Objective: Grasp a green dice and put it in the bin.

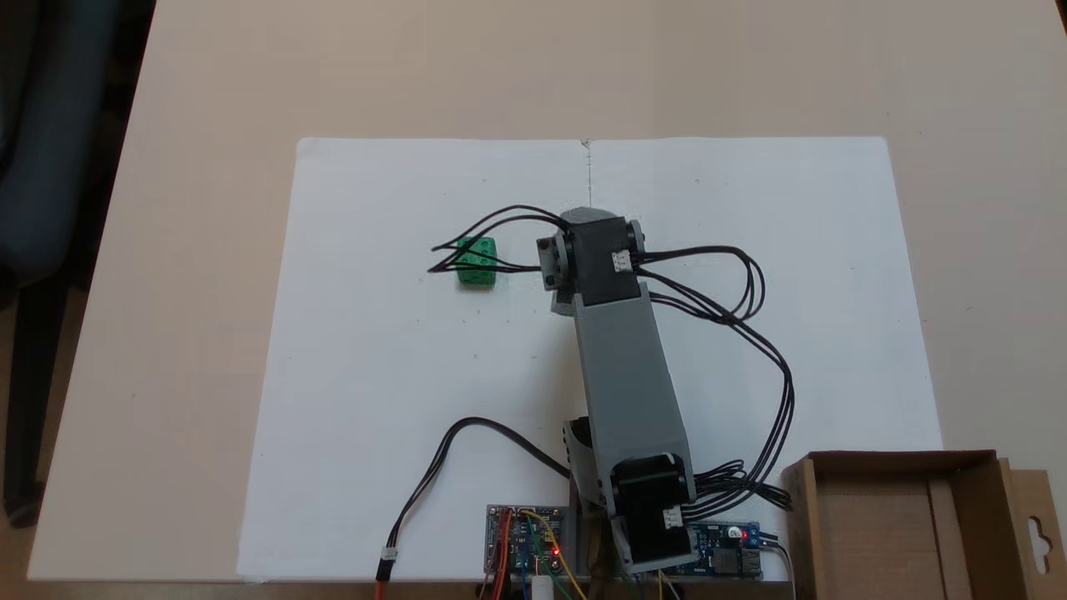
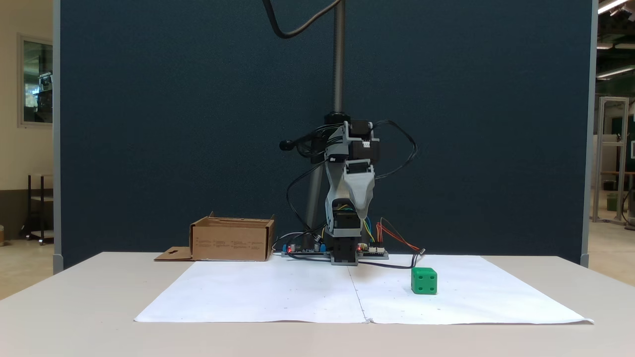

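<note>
We see the green dice (image 2: pixel 424 281) resting on white paper (image 2: pixel 278 292) spread over a beige table (image 2: pixel 74 307) (dark blue partition (image 2: pixel 173 124) behind), well apart from the cardboard bin (image 2: pixel 232 240). The gripper (image 2: pixel 358 206) hangs above the paper, out from the base; we cannot tell its jaws' spread.

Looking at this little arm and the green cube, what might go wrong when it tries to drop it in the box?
1. The green dice sits loose on smooth white paper, so a slightly off grab could nudge it away.
2. Black cables loop across the dice in the top-down fixed view and might snag or push it.
3. The bin stands on the other side of the arm from the dice, so a weak hold by the claw could drop it on the swing across.
</note>
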Motion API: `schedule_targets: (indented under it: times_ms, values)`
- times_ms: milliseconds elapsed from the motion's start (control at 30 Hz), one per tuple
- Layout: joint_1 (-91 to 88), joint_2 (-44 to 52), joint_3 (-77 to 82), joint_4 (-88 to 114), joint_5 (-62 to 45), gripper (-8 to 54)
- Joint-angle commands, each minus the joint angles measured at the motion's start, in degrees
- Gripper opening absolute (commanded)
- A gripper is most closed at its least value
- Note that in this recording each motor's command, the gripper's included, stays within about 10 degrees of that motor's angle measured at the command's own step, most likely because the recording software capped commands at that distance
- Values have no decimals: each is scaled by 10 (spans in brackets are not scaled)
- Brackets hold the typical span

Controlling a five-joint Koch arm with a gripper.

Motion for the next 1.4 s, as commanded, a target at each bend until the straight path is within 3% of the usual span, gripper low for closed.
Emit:
schedule_targets:
  times_ms: [0,500,1367]
  values:
    - [-25,3,-33,92,51,465]
    - [-68,-36,-126,136,161,446]
    - [-193,-105,-132,-64,244,429]
